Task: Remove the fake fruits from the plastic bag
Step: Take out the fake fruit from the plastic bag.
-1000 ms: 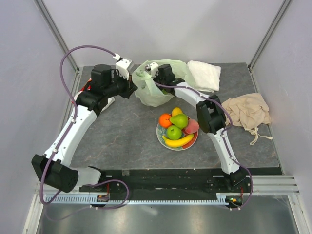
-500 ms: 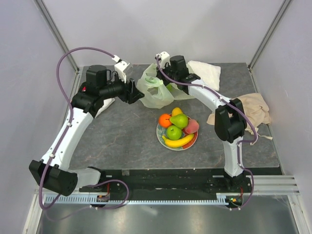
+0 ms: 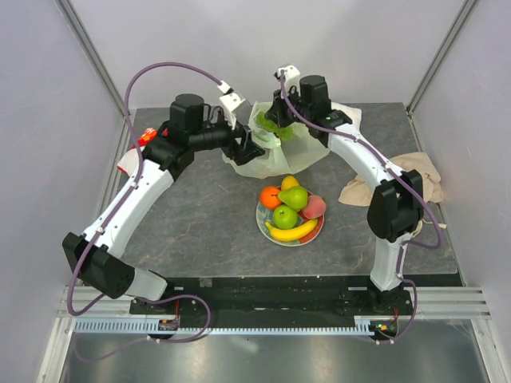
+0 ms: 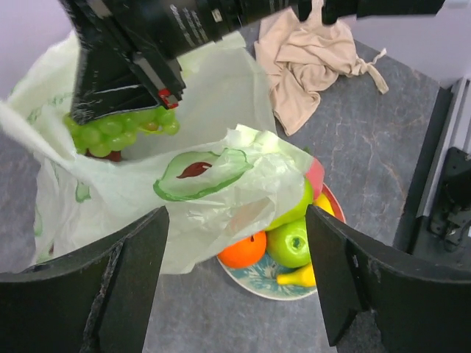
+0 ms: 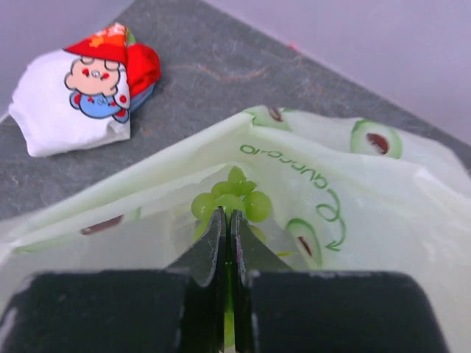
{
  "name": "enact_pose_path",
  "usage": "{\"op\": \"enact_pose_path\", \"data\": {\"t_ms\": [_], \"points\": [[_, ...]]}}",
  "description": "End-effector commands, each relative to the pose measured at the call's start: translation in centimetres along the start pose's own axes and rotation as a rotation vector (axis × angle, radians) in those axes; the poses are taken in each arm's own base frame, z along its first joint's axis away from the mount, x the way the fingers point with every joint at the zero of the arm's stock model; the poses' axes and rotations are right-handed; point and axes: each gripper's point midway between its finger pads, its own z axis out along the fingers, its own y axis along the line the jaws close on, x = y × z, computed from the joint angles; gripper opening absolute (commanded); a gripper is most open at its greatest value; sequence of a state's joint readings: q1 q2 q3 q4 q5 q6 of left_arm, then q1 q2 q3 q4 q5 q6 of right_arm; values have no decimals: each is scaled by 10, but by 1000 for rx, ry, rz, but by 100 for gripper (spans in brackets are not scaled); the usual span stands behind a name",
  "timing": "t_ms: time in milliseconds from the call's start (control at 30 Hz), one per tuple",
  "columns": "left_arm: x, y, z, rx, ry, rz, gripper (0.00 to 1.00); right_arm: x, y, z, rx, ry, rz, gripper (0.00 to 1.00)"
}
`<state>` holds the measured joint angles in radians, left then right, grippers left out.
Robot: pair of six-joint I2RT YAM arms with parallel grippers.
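The pale-green plastic bag (image 3: 279,157) lies crumpled at the back of the table, and fills the left wrist view (image 4: 206,184) and the right wrist view (image 5: 338,198). My right gripper (image 3: 275,121) hangs over its mouth, shut on the green grape bunch (image 5: 234,197), which shows from the side (image 4: 121,129) above the bag. My left gripper (image 4: 237,224) stands open just left of the bag, nothing between its fingers. An orange (image 4: 243,250), green apple (image 4: 291,243), banana (image 3: 294,231), pear and peach sit on the flowered plate (image 3: 263,223).
A red-and-white cartoon-print cloth (image 5: 88,88) lies at the back left (image 3: 134,153). A beige cloth (image 3: 409,179) is bunched at the right (image 4: 309,51). A white towel (image 3: 353,113) peeks out behind the right arm.
My left gripper has opened, let go of the bag and shifted right. My right gripper has risen and moved right, lifting the grape bunch out of the bag's mouth.
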<state>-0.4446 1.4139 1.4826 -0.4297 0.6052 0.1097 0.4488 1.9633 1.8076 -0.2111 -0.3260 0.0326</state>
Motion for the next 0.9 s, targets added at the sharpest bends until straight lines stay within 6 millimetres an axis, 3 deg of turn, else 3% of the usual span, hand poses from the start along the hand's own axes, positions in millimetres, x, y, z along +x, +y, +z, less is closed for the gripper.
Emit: {"op": "enact_pose_path", "data": {"t_ms": [0,200,333,433,500,533,633,700,767,800,833,867], "points": [[-40,0,20,-81,-70,256,83,-65,15,-39,-33,-140,1,0],[-49,21,27,-226,-78,384,83,-86,7,-61,-7,-174,-2,0],[-38,26,34,-232,-46,381,82,-106,-6,-82,30,-212,-8,0],[-21,32,39,-237,4,424,61,-127,-13,-104,49,-258,-9,0],[-12,35,39,-236,29,463,30,-139,-18,-118,61,-288,-5,0],[-7,36,38,-238,40,467,2,-148,-15,-127,58,-309,-11,0],[-1,38,35,-255,52,450,2,-164,-5,-153,21,-350,-42,0],[1,43,34,-286,60,423,2,-157,3,-163,-19,-331,-78,0],[2,53,34,-309,61,372,2,-160,21,-187,-54,-347,-116,0],[1,55,33,-314,61,364,2,-147,24,-188,-67,-325,-119,0],[2,58,33,-318,66,351,2,-153,37,-208,-89,-353,-139,0],[5,59,36,-314,72,347,2,-144,43,-209,-116,-344,-133,0]]}}
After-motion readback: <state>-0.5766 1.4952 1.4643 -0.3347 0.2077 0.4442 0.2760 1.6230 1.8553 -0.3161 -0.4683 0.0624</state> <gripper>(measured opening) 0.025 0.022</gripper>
